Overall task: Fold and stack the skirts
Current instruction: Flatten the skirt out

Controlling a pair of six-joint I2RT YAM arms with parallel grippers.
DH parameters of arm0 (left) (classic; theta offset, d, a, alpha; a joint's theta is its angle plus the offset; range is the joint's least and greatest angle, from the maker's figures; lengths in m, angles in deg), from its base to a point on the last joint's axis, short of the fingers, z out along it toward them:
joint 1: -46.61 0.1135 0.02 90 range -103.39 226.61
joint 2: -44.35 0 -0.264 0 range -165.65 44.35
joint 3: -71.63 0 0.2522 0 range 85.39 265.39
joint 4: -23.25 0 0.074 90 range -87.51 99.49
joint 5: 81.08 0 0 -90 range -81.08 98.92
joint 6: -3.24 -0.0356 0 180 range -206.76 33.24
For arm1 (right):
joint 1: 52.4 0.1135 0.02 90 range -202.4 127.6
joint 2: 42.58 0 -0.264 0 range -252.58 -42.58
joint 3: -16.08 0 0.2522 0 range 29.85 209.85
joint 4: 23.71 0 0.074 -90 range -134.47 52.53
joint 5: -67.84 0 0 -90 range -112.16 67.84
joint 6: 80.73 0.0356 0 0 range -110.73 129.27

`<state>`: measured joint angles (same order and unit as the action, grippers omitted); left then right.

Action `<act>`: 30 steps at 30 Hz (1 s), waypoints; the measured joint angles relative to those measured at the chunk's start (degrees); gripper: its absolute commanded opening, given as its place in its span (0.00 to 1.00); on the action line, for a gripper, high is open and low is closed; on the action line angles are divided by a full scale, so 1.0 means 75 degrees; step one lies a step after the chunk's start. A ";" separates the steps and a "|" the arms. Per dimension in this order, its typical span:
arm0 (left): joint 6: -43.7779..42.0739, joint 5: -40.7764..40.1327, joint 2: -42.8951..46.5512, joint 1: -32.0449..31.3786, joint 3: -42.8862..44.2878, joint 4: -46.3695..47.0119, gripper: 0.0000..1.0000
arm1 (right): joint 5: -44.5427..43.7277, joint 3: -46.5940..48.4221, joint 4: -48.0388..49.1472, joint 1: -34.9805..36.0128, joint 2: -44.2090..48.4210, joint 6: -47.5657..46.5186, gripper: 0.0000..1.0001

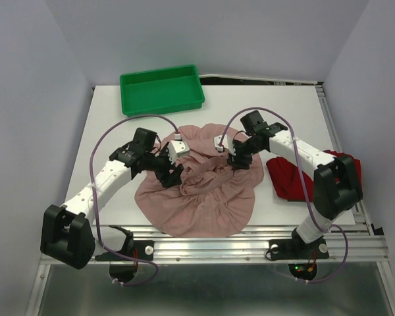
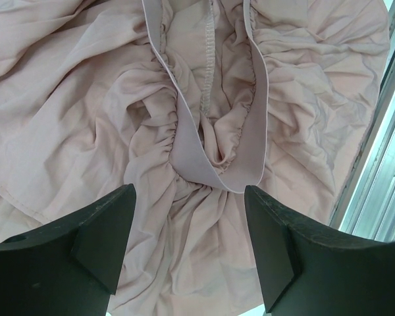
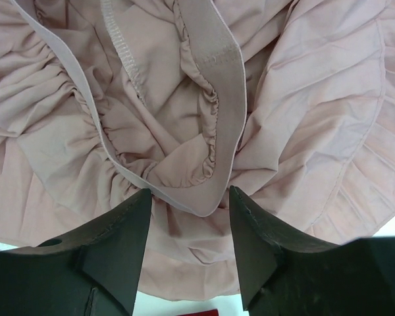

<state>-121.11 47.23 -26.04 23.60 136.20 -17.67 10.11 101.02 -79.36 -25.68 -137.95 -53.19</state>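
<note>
The dusty pink skirt lies spread and crumpled at the table's middle, its elastic waistband bunched near the centre. My left gripper is open, jaws wide, hovering over the waistband's left end with cloth between the fingers. My right gripper is open over the waistband's right end, its fingers on either side of the band's curve. The dark red skirt lies folded at the right, partly under the right arm; a sliver shows in the right wrist view.
A green plastic tray stands at the back left of the white table. The table's metal front rail runs along the near edge. Grey walls close in both sides.
</note>
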 measured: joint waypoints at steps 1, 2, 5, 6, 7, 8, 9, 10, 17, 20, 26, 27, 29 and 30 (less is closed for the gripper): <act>-0.0061 -0.0003 0.0000 0.0003 0.0000 -0.0050 0.78 | -0.0029 0.0000 -0.0029 0.0003 0.0000 -0.0050 0.57; -0.0119 -0.0006 0.0000 0.0003 0.0000 -0.0087 0.78 | -0.0050 0.0000 -0.0050 0.0006 0.0000 -0.0093 0.59; -0.0318 -0.0064 -0.0003 0.0032 0.0000 -0.0187 0.78 | -0.0082 0.0000 -0.0184 0.0035 0.0006 -0.0233 0.62; -0.0379 -0.0085 -0.0009 0.0032 0.0000 -0.0207 0.78 | -0.0090 0.0000 -0.0239 0.0044 0.0015 -0.0303 0.64; -0.0452 -0.0114 -0.0044 0.0032 0.0000 -0.0236 0.78 | -0.0102 0.0000 -0.0315 0.0052 0.0029 -0.0353 0.65; -0.0484 -0.0122 -0.0067 0.0032 0.0000 -0.0248 0.78 | -0.0105 -0.0003 -0.0382 0.0058 0.0047 -0.0420 0.66; -0.0527 -0.0140 -0.0128 0.0032 0.0000 -0.0262 0.78 | -0.0119 -0.0006 -0.0472 0.0064 0.0073 -0.0484 0.68; -0.0554 -0.0154 -0.0169 0.0032 0.0000 -0.0265 0.78 | -0.0137 -0.0006 -0.0519 0.0064 0.0093 -0.0536 0.69; -0.0580 -0.0254 -0.0335 0.0032 0.0003 -0.0265 0.78 | -0.0262 -0.0006 -0.0551 0.0064 0.0085 -0.0629 0.65; -0.0580 -0.0315 -0.0335 0.0032 0.0003 -0.0259 0.78 | -0.0271 -0.0006 -0.0510 0.0064 -0.0082 -0.0557 0.59; -0.0583 -0.0487 -0.0321 0.0032 0.0003 -0.0201 0.91 | -0.0265 -0.0006 -0.0335 0.0064 -0.0326 -0.0262 0.29; -0.0592 -0.0519 -0.0306 0.0032 0.0003 -0.0184 0.94 | -0.0262 -0.0003 -0.0318 0.0079 -0.0326 -0.0216 0.11; -0.0699 -0.0551 -0.0230 0.0032 -0.0020 -0.0160 0.96 | -0.0262 -0.0003 -0.0268 0.0105 -0.0326 -0.0189 0.01; -0.0761 -0.0568 -0.0154 0.0026 -0.0067 -0.0137 0.96 | -0.0259 0.0000 -0.0265 0.0119 -0.0326 -0.0012 0.01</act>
<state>-126.81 42.96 -27.20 23.80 135.69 -18.69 8.17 101.02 -81.34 -24.79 -140.40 -53.28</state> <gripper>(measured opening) 0.950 0.056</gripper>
